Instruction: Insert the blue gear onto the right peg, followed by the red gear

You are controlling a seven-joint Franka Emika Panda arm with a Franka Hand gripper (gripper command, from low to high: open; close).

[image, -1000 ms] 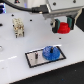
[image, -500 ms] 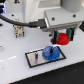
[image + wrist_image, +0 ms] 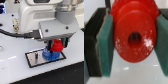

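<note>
red gear (image 3: 133, 37) clamped in tool (image 3: 129, 42) | ext: over blue gear (image 3: 48, 54) on plate (image 3: 35, 59)

The arm comes down lower than before and now fills much more of the exterior view. The gripper (image 3: 58, 46) carries the red gear (image 3: 58, 45) down with it. The red gear, which was up in the air a second ago, now sits right above the blue gear (image 3: 48, 54) on the grey plate (image 3: 34, 59), very close to it.
</note>
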